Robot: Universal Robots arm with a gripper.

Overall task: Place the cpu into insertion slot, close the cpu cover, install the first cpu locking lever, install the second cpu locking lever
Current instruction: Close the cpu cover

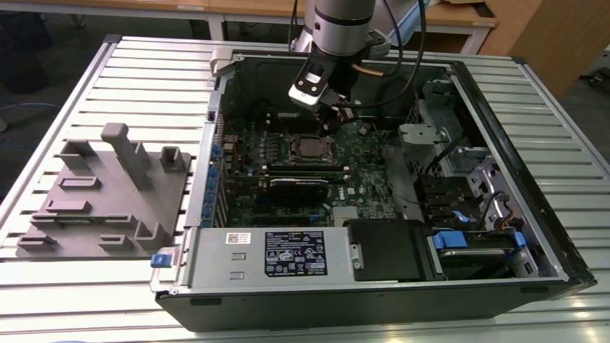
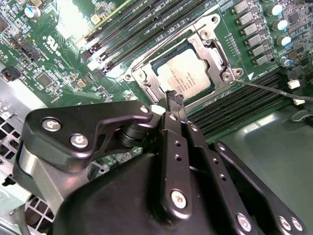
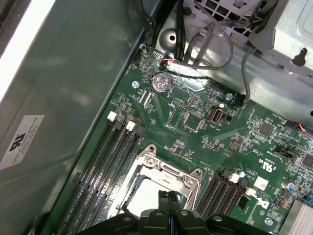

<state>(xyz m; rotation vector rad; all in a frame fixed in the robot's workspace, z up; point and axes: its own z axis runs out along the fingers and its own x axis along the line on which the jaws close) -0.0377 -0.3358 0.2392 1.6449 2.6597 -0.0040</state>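
The silvery cpu [image 2: 187, 74] lies flat in the insertion slot [image 1: 307, 147] on the green motherboard. The metal cpu cover [image 2: 213, 53] lies down around it, and the chip top shows through its window. A thin wire locking lever [image 2: 274, 90] sticks out from one socket corner across the memory slots. My gripper [image 2: 173, 99] hangs just above the socket's edge with its fingers shut and nothing between them. In the first wrist view the fingertips [image 3: 168, 197] meet over the cover frame [image 3: 168, 172]. In the exterior view the gripper [image 1: 331, 114] stands over the board inside the open case.
Long black memory slots [image 3: 105, 161] flank the socket on both sides. A black card [image 1: 300, 187] and the power supply [image 1: 276, 254] sit nearer the case front. Cables [image 3: 205, 49] and a drive cage [image 1: 448, 143] crowd the exterior view's right. A grey fixture [image 1: 105, 193] rests on the table.
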